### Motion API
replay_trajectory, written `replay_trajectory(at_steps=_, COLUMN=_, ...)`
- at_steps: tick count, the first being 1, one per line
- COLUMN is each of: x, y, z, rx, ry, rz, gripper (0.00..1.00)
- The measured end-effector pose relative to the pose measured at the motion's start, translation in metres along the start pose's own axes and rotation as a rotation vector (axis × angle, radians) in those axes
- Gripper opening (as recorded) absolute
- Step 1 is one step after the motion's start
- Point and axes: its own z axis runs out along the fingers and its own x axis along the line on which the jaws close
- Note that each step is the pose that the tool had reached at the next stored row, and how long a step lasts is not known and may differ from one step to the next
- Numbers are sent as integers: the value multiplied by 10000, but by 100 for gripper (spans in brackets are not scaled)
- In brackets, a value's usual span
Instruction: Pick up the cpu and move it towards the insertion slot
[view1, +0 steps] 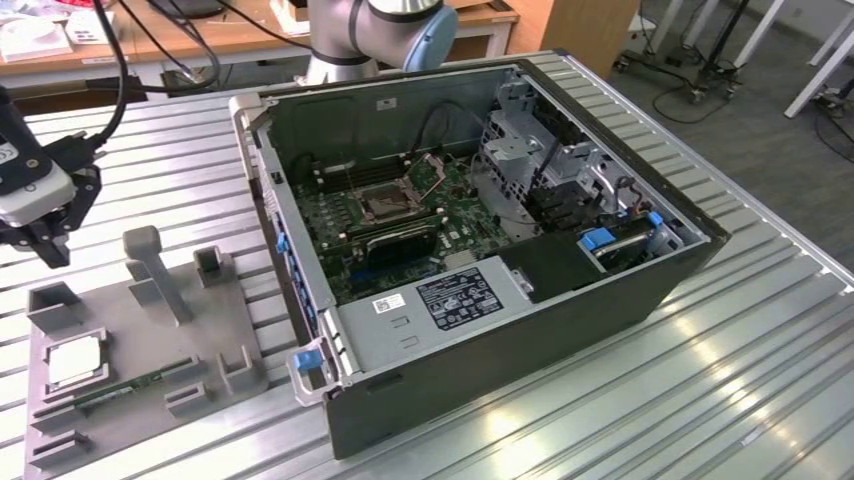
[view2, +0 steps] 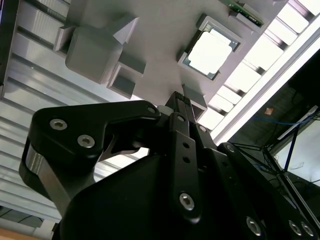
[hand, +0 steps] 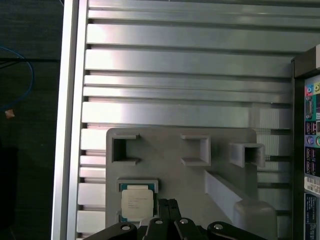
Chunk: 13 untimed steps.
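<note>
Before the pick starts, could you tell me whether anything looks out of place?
Nothing stands out: the chip sits flat and square in its pocket on the grey tray, and the tool hangs above the tray, holding nothing.

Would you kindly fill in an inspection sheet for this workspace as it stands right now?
Surface: ribbed metal table carrying a grey fixture plate and an open computer case.
Job's things: cpu seated in its nest on the plate; insertion slot on the board inside the case.
Clutter: green memory stick on the plate.
Grippers: gripper above the plate near the cpu, shut, holding nothing.
Cables: black cables by the arm.
Surroundings: wooden desk, chair bases.
</note>
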Motion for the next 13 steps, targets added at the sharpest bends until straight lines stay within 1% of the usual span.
replay_trajectory(at_steps=13, x=111, y=1, z=24, rx=0, ry=1, rz=0, gripper=11)
